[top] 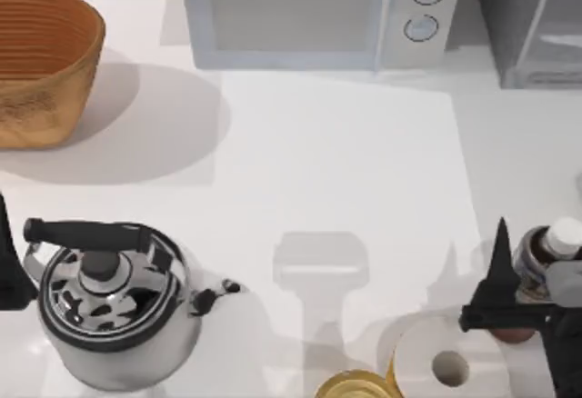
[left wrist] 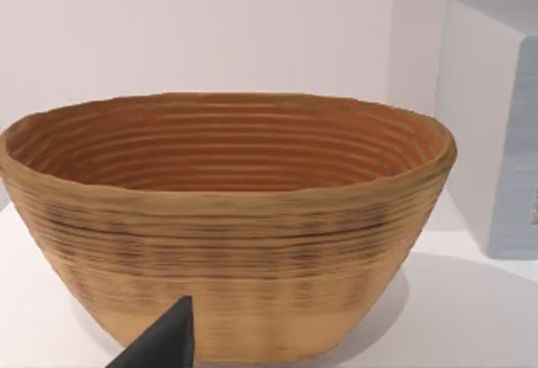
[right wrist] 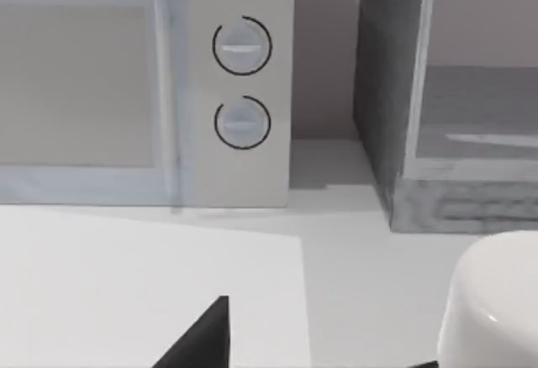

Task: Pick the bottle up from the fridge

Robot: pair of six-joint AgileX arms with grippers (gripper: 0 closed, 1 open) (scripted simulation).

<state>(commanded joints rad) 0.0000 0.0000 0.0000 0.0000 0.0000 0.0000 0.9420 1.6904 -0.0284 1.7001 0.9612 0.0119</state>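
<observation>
The bottle (top: pixel 544 254), with a white cap and a reddish-brown base, stands on the table at the near right, not inside the fridge (top: pixel 536 25). Its cap (right wrist: pixel 496 309) is close in the right wrist view. My right gripper (top: pixel 532 266) is at the bottle and open. One dark finger (top: pixel 500 257) stands just left of the bottle with a small gap, and the other finger is hidden behind the bottle. The fridge (right wrist: pixel 454 133), dark grey with a glass panel, is at the back right. My left gripper (top: pixel 7 275) is parked at the left edge.
A white microwave (top: pixel 309 12) stands at the back centre. A woven basket (top: pixel 41 62) sits at the back left. A steel kettle (top: pixel 109 303) is at the near left. A white paper roll (top: pixel 446 362) and a gold tin (top: pixel 355 386) lie close to the bottle.
</observation>
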